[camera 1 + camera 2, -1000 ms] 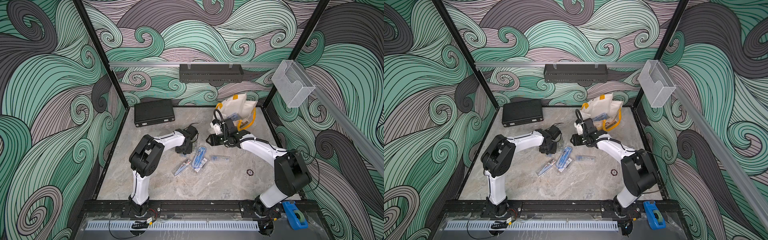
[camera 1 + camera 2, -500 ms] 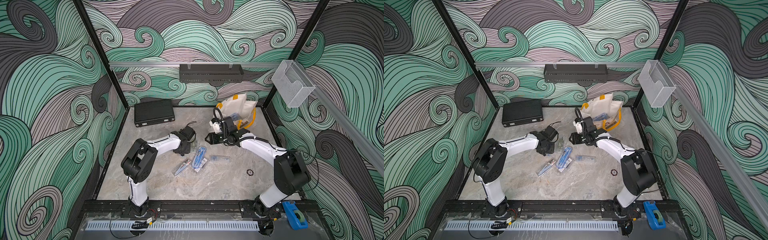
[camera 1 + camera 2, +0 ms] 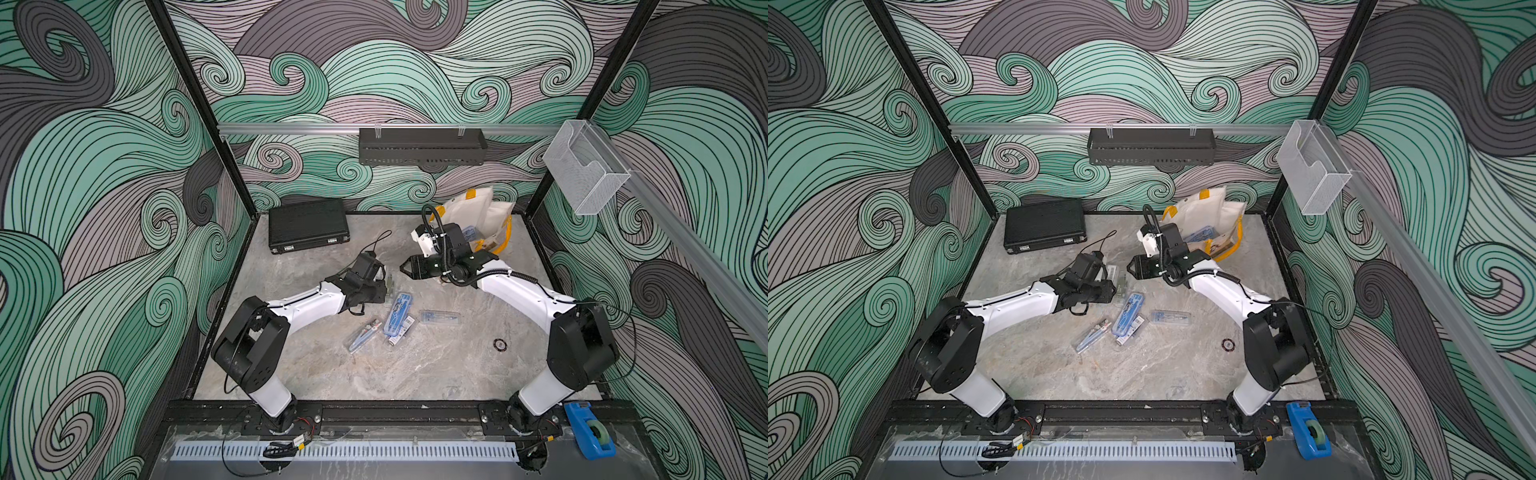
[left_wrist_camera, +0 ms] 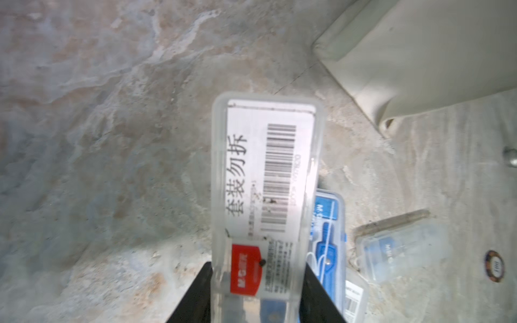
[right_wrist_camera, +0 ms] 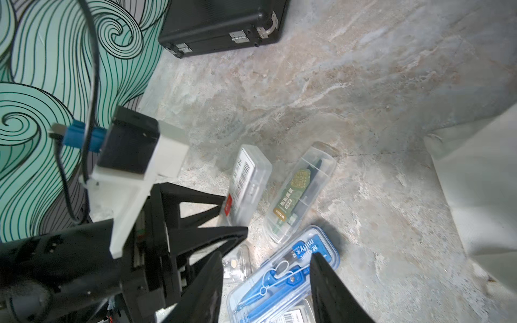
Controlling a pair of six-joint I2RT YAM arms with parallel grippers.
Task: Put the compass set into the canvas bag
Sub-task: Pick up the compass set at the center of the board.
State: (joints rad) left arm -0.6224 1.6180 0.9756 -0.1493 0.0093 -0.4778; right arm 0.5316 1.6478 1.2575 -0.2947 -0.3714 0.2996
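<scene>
compass-set cases (image 3: 1129, 309): 7, overlaps make it unsure
canvas bag (image 3: 1200, 212): 1
black briefcase (image 3: 1044, 224): 1
tape dispenser (image 3: 1308, 436): 1
round token (image 3: 1227, 344): 1

Left arm (image 3: 307, 303) outstretched and low, left tool (image 4: 257, 275) clamped tight; right arm (image 3: 515, 295) bent, right tool (image 5: 267, 260) agape.

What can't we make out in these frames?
Clear labelled case in left gripper, left wrist view: label hides contents; frame edge cuts its near end.
Canvas bag, in both top views: right arm partly blocks its opening.
Small round thing, in a top view: too small to identify.
Black briefcase: shut, inside hidden.
</scene>
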